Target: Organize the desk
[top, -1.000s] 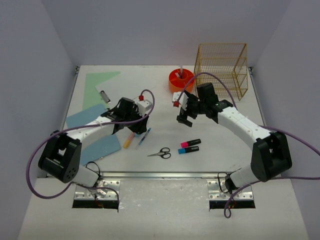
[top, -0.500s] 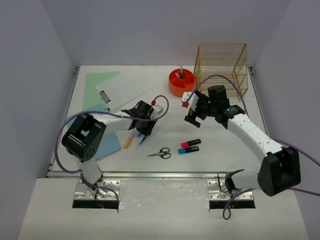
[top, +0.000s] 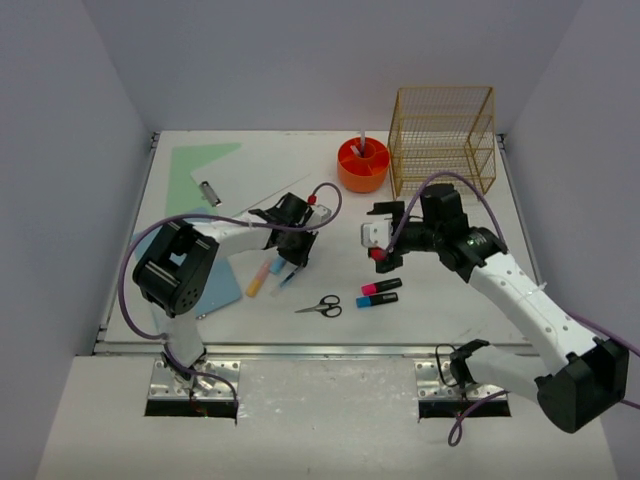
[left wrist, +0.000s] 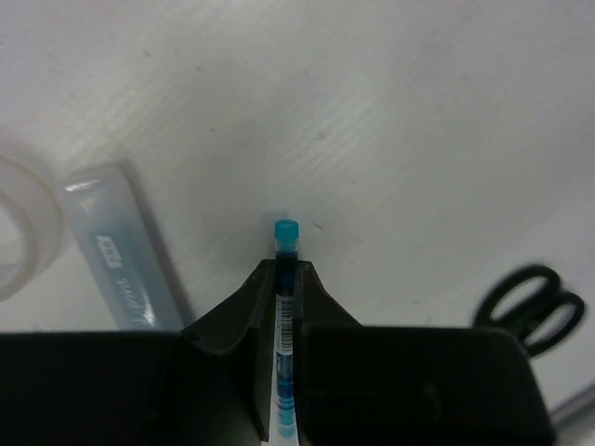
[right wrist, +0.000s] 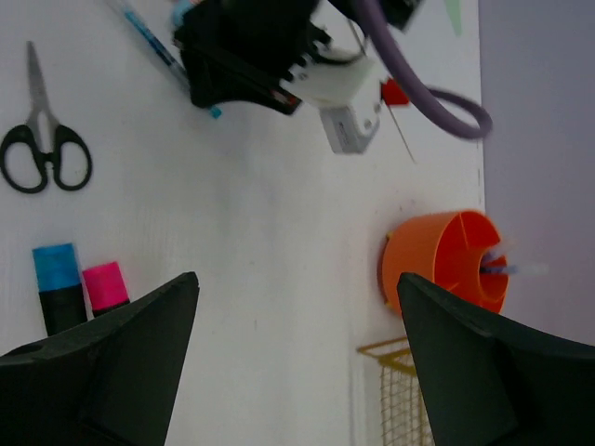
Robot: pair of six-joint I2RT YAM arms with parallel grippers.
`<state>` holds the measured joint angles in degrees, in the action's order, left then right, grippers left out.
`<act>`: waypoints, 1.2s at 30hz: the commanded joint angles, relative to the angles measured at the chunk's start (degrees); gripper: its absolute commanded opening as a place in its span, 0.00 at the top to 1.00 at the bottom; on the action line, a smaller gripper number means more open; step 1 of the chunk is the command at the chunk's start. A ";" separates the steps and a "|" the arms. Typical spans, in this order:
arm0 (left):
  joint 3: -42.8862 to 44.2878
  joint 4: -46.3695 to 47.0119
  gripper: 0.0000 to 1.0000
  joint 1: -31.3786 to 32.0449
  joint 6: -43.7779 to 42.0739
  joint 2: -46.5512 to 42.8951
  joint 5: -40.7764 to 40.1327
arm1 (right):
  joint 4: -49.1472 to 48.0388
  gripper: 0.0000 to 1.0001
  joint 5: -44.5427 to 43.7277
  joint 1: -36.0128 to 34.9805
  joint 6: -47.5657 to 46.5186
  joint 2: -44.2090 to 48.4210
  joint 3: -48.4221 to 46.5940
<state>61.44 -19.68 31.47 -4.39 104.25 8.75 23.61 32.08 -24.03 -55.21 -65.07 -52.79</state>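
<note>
Swung inward since a second ago, the left gripper [left wrist: 286, 279] now clamps the blue pen [left wrist: 286, 234] at seven o'clock on the desk [top: 430, 320]. It seems held near one end, so it could pivot loose when lifted. Toward three o'clock, the right gripper [top: 378, 245] hovers wide open and empty. Lavender walls [top: 60, 150] enclose the white tabletop.

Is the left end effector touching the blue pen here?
Touching. The left wrist view shows the left end effector closed on the blue pen, both fingers against its barrel.

nothing legible: print on pale blue packet [left wrist: 121, 249] and stripes on pen [left wrist: 284, 316] too blurred to read.
</note>
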 commanded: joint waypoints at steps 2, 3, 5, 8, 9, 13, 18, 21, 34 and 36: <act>8.08 -7.59 1.00 -1.45 8.35 -2.69 14.18 | -0.20 0.15 -1.25 -10.32 -19.48 2.24 4.86; 9.53 -8.93 1.00 -1.53 12.00 -2.92 13.88 | -1.17 0.17 -3.34 -13.93 -20.49 1.08 5.13; 11.22 -11.05 1.00 -2.40 17.28 -2.71 15.37 | -3.01 0.22 -8.41 -22.30 -21.77 -2.09 5.18; 10.59 -11.28 1.00 -4.64 23.35 -2.18 19.68 | -7.83 0.24 -17.72 -28.45 -23.06 -7.47 5.74; 10.31 -11.21 1.00 -5.57 24.52 -2.02 19.79 | -9.17 0.24 -19.27 -30.22 -23.04 -8.77 5.67; 9.92 -10.94 1.00 -8.73 27.02 -1.98 17.79 | -9.81 0.26 -22.12 -34.62 -22.31 -13.95 2.89; 10.25 -10.94 1.00 -9.37 28.38 -1.49 15.44 | -10.55 0.29 -25.07 -36.39 -21.42 -22.73 -2.06; 9.93 -10.78 1.00 -9.40 28.98 -1.40 14.67 | -11.45 0.32 -26.30 -36.53 -19.46 -26.47 -5.20; 10.62 -10.95 1.00 -9.47 29.81 1.32 16.64 | -16.08 0.48 -27.50 -36.53 -18.27 -34.41 -10.13; 10.83 -11.08 1.00 -9.56 29.77 1.59 16.75 | -15.58 0.59 -27.25 -36.53 -18.43 -35.80 -10.95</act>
<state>71.13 -30.76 21.78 24.34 104.85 24.23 9.89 4.59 -60.20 -73.90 -98.82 -60.19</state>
